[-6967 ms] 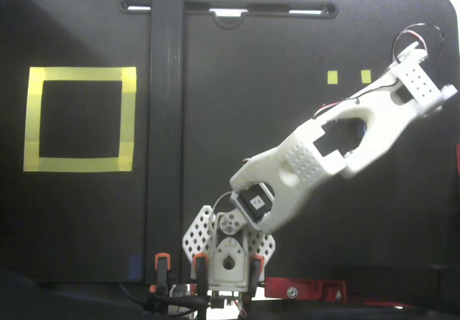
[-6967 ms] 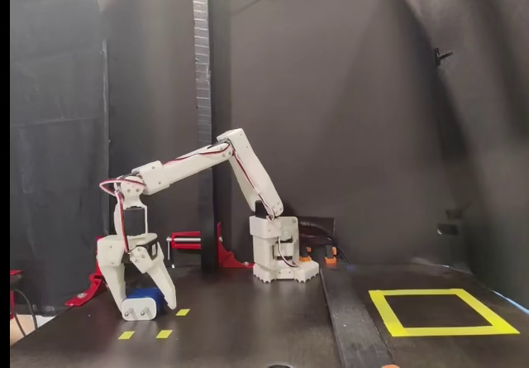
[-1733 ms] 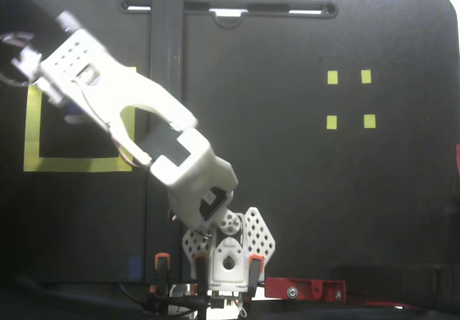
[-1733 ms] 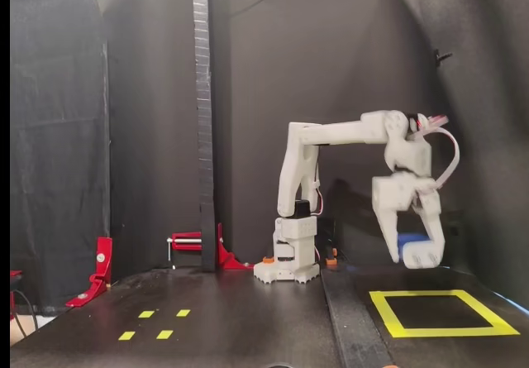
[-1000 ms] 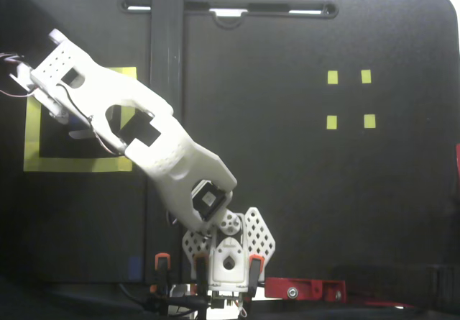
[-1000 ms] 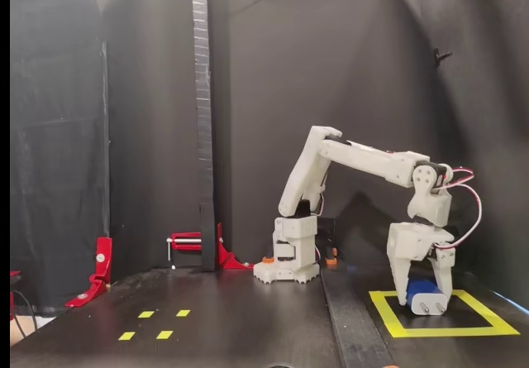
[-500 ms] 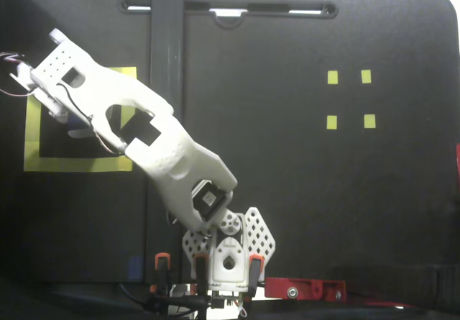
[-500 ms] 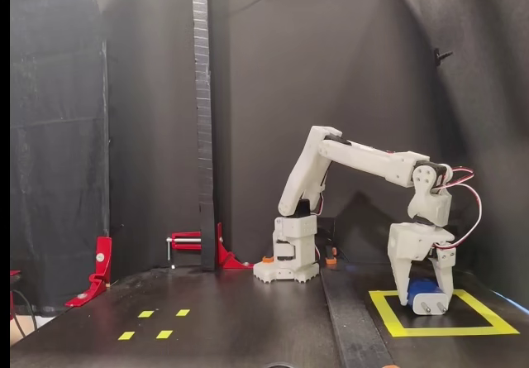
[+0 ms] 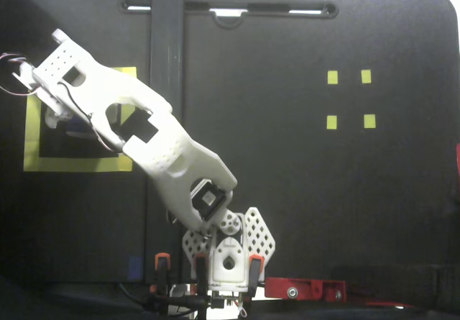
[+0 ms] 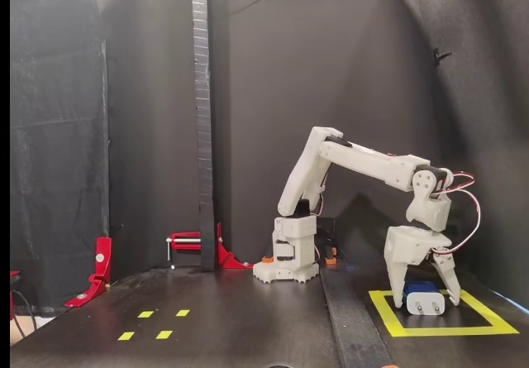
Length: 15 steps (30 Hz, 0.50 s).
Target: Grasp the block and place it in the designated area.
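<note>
The white plastic arm (image 10: 355, 160) reaches from its base across the matte black bench (image 10: 248, 327) and bends down over the area (image 10: 488, 325), a square frame of wide yellow tape with a black interior. In the side-on fixed view the end effector (image 10: 424, 295) hangs with its two tapered white fingers (image 10: 396, 285) spread apart, one on each side of the block (image 10: 424, 298). The block is a small, rounded, boxy piece, dark blue on top with a pale face toward the camera bearing two short prongs. It sits on the black surface inside the tape frame, and the fingers stand open around it; whether either one touches it cannot be told.

In the top-down fixed view the arm (image 9: 165, 154), perforated on its flat panels, lies diagonally over the upper part of the area (image 9: 72, 163), and the end effector and block are hidden beneath the wrist. Four tiny yellow squares (image 9: 348, 98) sit well apart on the right of that view. A tall dark post (image 10: 201, 120) rises behind the bench, with a red clamp (image 10: 194, 244) near its foot.
</note>
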Tool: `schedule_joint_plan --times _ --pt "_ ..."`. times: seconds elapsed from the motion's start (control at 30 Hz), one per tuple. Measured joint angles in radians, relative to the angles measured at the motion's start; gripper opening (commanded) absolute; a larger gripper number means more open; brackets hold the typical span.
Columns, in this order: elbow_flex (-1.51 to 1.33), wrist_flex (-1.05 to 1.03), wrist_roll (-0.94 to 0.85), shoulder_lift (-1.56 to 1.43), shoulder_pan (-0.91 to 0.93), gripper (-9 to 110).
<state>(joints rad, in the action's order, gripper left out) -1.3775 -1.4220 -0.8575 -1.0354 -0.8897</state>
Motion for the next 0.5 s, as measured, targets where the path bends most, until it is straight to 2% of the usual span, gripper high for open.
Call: schedule_joint_plan --times 0.5 --pt "-0.002 -0.015 0.0 -0.031 0.0 41"
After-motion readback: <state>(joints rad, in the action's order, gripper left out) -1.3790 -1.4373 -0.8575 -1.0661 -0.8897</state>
